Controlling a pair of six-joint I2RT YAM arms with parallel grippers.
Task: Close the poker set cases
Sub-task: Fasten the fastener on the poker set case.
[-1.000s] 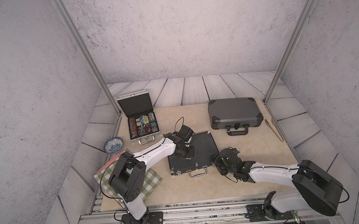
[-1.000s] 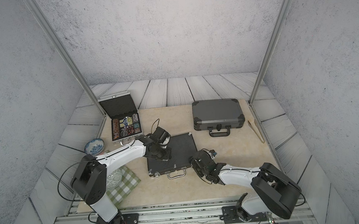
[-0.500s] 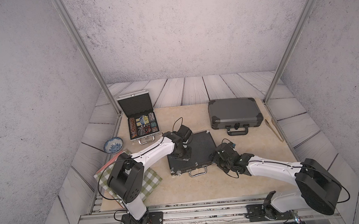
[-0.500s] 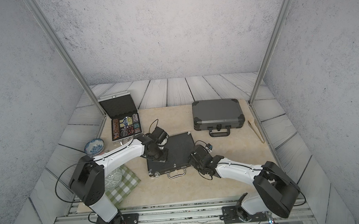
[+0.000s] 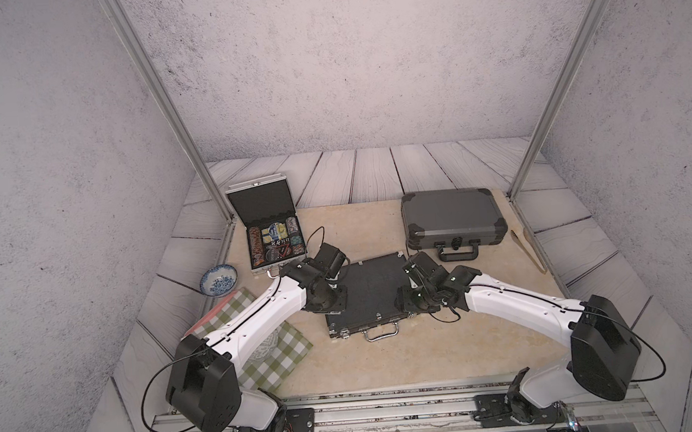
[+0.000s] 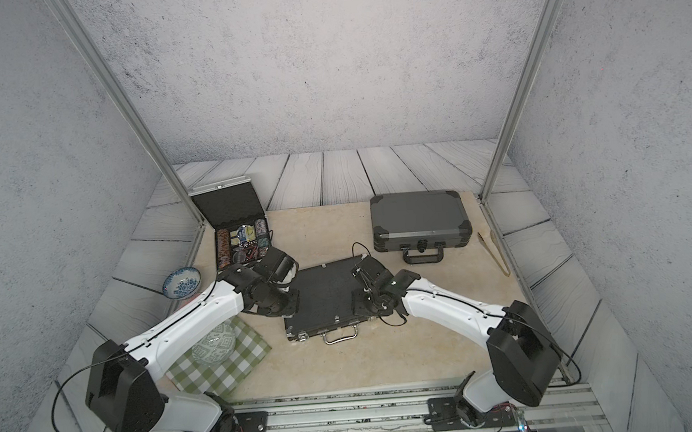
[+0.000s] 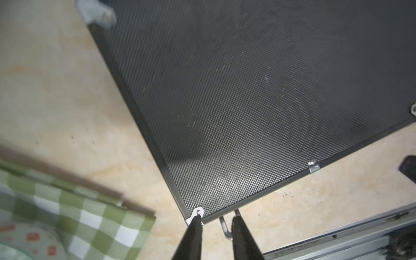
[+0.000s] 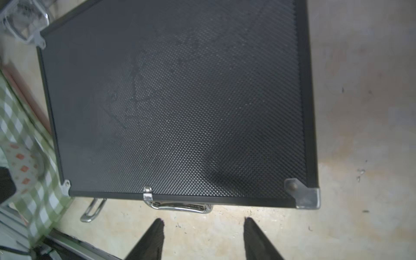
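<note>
The flat black case (image 5: 372, 290) (image 6: 320, 294) lies mid-table with its lid down and its chrome handle (image 5: 381, 332) toward the front. My left gripper (image 5: 335, 301) (image 6: 286, 304) hovers over the case's left edge. In the left wrist view its jaws (image 7: 217, 219) stand narrowly open over the front corner, holding nothing. My right gripper (image 5: 406, 300) (image 6: 361, 303) is at the case's right edge, open and empty (image 8: 203, 221). The small silver case (image 5: 273, 239) (image 6: 240, 241) at the back left stands open, showing chips. The grey case (image 5: 452, 213) (image 6: 417, 218) at the back right is closed.
A blue-and-white bowl (image 5: 218, 280) sits at the left. A green checked cloth (image 5: 262, 356) with a glass dish (image 6: 214, 347) on it lies under my left arm. Wooden tongs (image 5: 530, 250) lie at the right edge. A metal rail (image 5: 391, 414) runs along the front.
My right gripper has risen at the black case's right edge. Both grippers' jaws are narrower than half a second ago. The left arm has moved left and up.
</note>
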